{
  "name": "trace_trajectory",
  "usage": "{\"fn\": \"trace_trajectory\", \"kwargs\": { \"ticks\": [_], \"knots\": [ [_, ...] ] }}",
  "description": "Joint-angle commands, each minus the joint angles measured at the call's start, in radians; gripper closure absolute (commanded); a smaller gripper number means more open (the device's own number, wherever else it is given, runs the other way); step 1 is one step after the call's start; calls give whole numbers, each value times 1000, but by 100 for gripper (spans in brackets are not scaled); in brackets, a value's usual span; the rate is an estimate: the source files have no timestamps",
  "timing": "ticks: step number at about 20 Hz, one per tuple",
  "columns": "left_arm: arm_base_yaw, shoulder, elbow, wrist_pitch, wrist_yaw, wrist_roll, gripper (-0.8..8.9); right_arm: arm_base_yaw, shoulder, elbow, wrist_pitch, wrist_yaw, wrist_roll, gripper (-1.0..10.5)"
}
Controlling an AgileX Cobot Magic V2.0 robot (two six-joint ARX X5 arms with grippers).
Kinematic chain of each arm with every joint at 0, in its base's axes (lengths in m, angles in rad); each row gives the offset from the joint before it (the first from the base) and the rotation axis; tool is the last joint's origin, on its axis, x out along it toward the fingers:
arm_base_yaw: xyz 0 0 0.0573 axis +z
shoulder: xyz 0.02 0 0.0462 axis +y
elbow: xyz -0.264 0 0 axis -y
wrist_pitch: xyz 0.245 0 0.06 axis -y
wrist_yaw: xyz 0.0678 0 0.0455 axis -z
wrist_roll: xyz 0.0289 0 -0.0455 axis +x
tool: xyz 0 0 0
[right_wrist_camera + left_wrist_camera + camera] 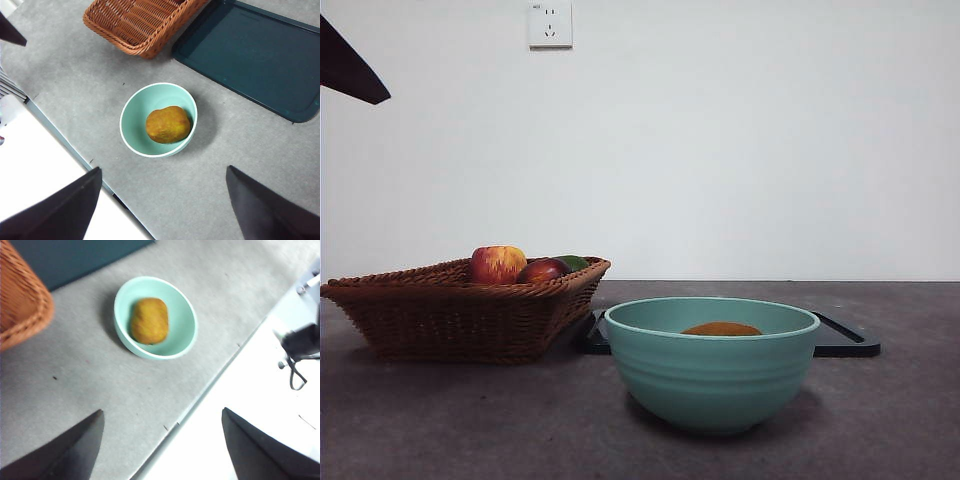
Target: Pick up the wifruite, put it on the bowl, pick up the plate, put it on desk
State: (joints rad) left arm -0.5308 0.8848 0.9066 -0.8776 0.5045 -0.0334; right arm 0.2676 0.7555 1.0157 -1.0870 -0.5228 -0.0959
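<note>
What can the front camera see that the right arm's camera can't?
Only the front view shows the fruit in the wicker basket, a red-yellow apple and a dark red fruit, plus a wall socket. Only the right wrist view shows the right gripper, jaws open, and most of the dark tray. Both show the mint-green bowl holding the golden-brown wifruite.

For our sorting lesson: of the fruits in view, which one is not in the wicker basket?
The golden-brown wifruite, lying alone inside the mint bowl. The apple and dark red fruit sit in the basket.
</note>
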Motion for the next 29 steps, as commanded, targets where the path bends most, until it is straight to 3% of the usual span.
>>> {"fn": "trace_trajectory", "kwargs": {
  "ticks": [1,7,11,13,17,21,29],
  "knots": [
    [-6,3,8,10,9,26,439,4,8,18,9,0,18,550],
    [-6,3,8,10,9,26,439,4,8,18,8,0,43,550],
    [-6,3,8,11,9,26,439,9,15,-33,23,-1,122,550],
    [-6,3,8,10,9,26,439,26,14,-114,82,-1,182,550],
    [-6,3,8,11,9,26,439,94,17,-288,315,9,378,551],
    [-6,3,8,13,9,26,439,202,80,-357,464,164,479,588],
    [-6,3,8,36,9,25,439,381,367,-355,678,427,533,677]
  ]
}}
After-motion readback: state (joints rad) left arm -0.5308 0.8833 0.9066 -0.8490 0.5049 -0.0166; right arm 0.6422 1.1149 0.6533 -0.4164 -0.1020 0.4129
